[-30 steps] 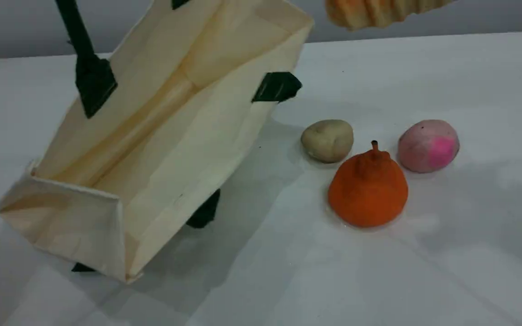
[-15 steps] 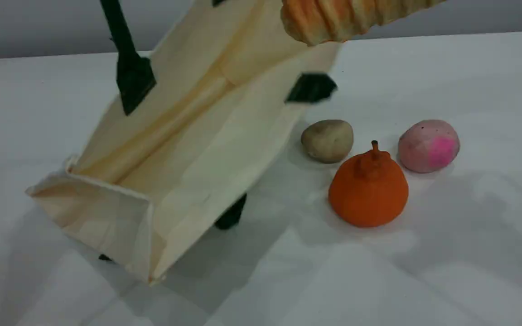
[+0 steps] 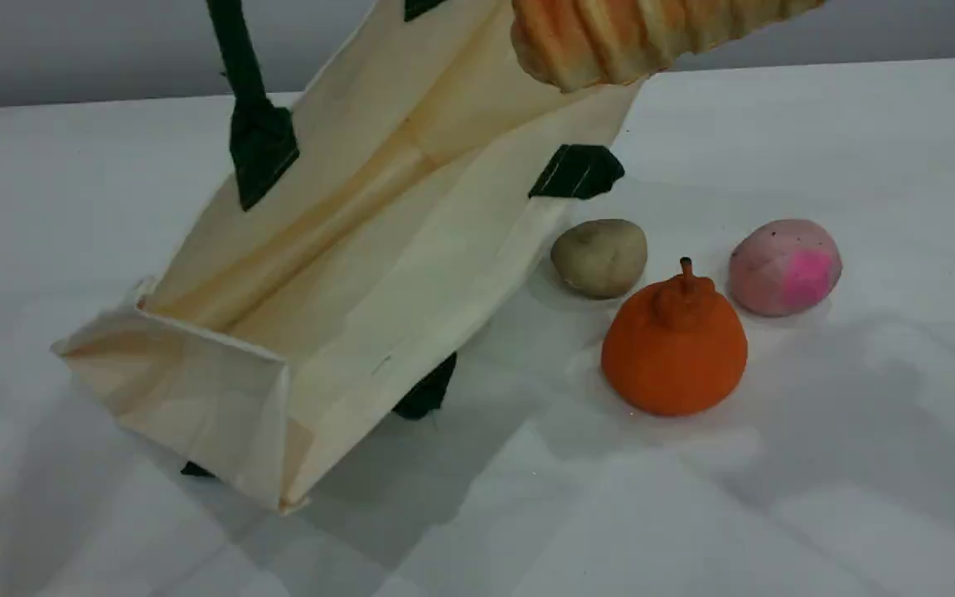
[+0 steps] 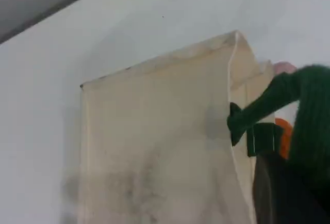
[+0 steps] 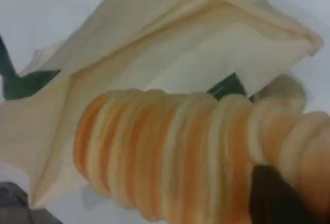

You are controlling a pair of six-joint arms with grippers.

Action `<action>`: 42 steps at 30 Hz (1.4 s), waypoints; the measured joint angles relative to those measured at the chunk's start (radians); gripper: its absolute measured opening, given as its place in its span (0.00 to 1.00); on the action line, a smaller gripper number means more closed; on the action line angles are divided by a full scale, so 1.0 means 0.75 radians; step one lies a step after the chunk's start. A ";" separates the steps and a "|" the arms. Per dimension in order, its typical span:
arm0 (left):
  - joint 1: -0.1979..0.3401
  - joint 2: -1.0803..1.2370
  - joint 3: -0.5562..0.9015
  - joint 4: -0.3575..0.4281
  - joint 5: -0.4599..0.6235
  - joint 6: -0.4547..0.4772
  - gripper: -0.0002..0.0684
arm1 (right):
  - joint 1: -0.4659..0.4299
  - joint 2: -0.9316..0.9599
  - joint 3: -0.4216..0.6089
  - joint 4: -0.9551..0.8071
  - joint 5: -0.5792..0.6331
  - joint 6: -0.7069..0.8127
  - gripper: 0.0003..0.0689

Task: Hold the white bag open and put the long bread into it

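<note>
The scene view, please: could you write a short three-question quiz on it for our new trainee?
1. True or false: the long, ridged golden-orange bread is already lying on the bottom of the large cream-white canvas bag.
2. Which item lies closest to the bag's edge: A the beige potato-like lump, B the orange pear-shaped fruit, C the pink rounded lump?
3. What is the right claw shut on?

Key:
1. False: it is held up in the air over the bag's open mouth.
2. A.
3. The bread.
</note>
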 joint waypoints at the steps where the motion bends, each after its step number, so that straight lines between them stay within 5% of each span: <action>1: 0.000 0.000 0.000 0.000 0.000 0.000 0.12 | 0.003 0.000 0.000 0.012 0.001 0.000 0.09; 21: -0.063 -0.001 -0.094 -0.040 0.114 -0.006 0.12 | 0.340 0.260 0.000 0.163 -0.351 -0.044 0.09; 42: -0.063 -0.001 -0.094 -0.033 0.128 -0.006 0.12 | 0.346 0.537 -0.003 0.533 -0.517 -0.442 0.08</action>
